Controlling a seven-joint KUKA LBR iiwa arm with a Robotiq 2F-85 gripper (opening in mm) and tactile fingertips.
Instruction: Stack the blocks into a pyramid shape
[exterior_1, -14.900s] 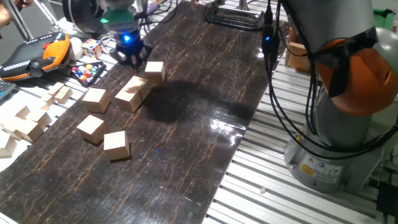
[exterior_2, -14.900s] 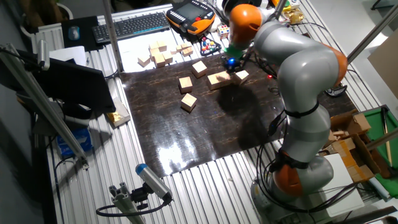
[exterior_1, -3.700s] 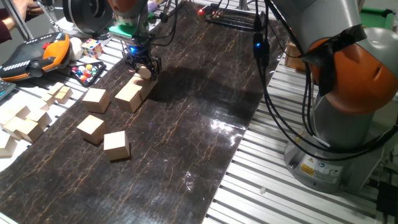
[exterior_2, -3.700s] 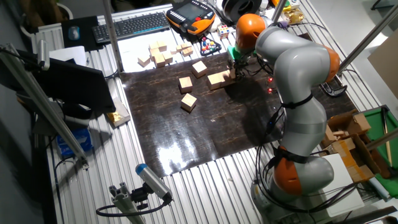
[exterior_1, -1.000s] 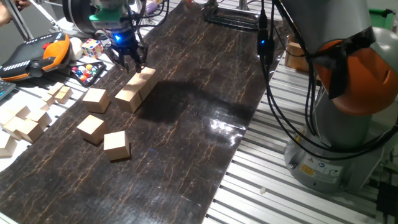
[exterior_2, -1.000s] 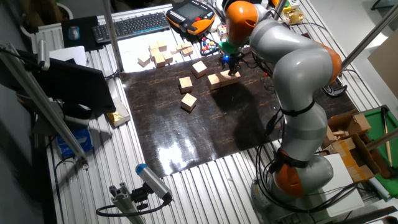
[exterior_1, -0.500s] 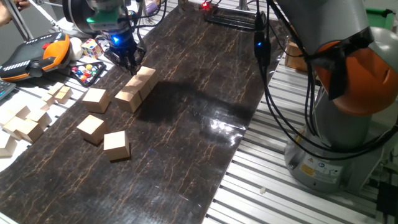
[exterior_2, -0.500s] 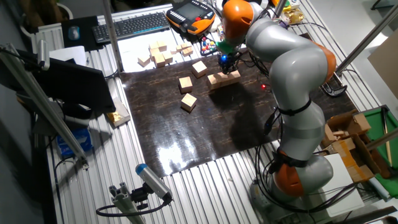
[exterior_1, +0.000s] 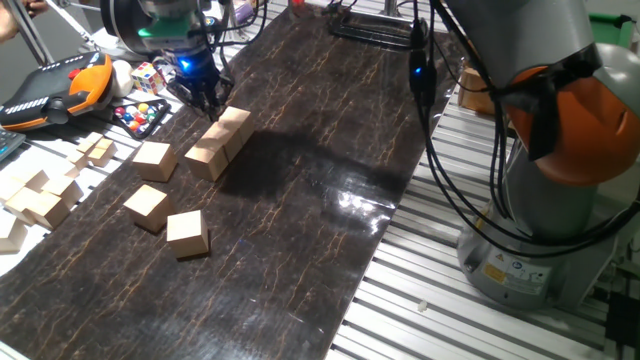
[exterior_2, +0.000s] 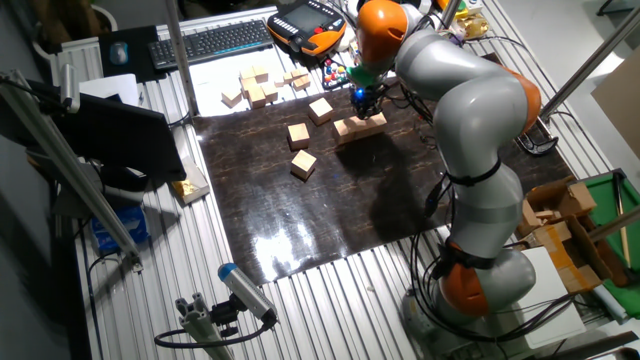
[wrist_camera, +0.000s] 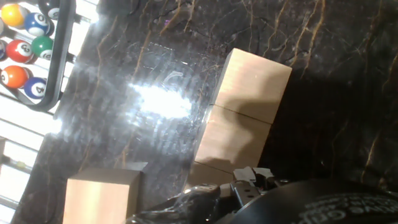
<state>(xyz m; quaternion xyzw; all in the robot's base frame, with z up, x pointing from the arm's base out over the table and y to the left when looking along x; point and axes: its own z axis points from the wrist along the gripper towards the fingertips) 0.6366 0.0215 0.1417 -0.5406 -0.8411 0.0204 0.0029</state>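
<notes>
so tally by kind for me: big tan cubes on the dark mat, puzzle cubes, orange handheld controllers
light-tan wooden cubes on the dark marbled mat: 6
multicoloured puzzle cube: 1
orange and black handheld controller: 1
total: 8

A dark marbled mat (exterior_1: 330, 150) covers the middle of the slatted metal table (exterior_1: 400, 300). At about ten o'clock from the mat in one fixed view lies an orange-and-black handheld controller (exterior_1: 55, 85), with a multicoloured puzzle cube (exterior_1: 148, 76) and a small tray of billiard balls (exterior_1: 140, 117) just beside it. A loose pile of small pale wooden pieces (exterior_1: 45, 195) sits at nine o'clock. In the other fixed view, a keyboard (exterior_2: 215, 40) lies at about half past ten, a mouse (exterior_2: 119, 52) beside it.
</notes>
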